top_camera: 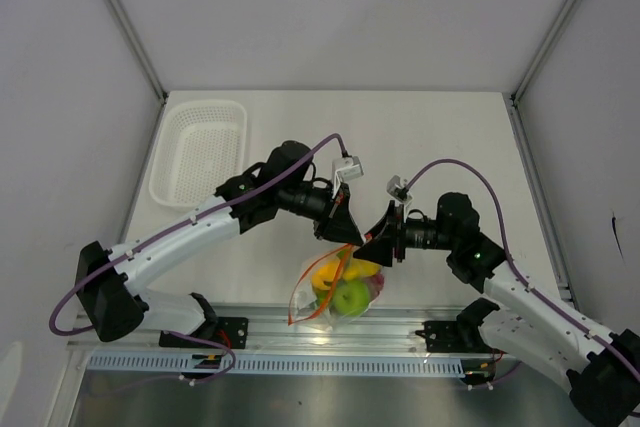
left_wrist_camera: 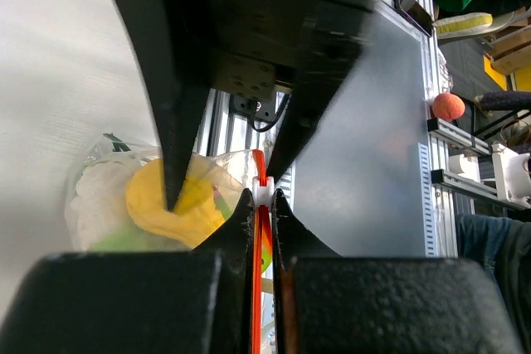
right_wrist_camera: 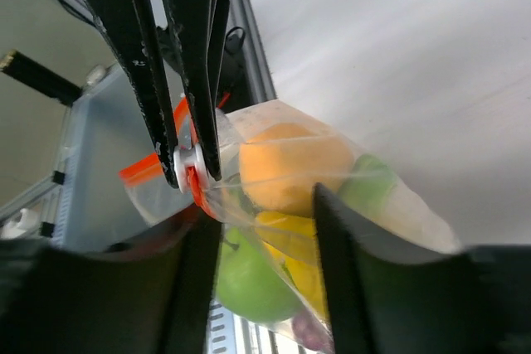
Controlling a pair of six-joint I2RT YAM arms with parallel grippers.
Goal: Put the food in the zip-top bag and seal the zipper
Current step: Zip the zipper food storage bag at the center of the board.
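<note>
Black fingers of the left gripper fill the bottom of its own wrist view, pressed together on the zipper, with the white slider caught right at their tips. Facing them from above, the right gripper stands with its jaws apart astride the top of the zip-top bag. One tip rests on the plastic over the yellow fruit and the other sits just beside the orange-red strip. Whether those jaws actually squeeze the bag cannot be told. White cauliflower shows through the crinkled plastic to the left of the yellow fruit. From the right wrist, the bag lies between that gripper's own two fingers, and inside it sit an orange ball, a green apple below it, more yellow between them and a small red piece at the bottom edge. The zipper runs on past the left gripper's closed tips to the left. How far the mouth is sealed cannot be made out. Seen from overhead, the bag sits under the two meeting grippers at the near edge of the table, partly over the metal rail between the arm bases. A white mesh basket stands well apart at the far left corner.
</note>
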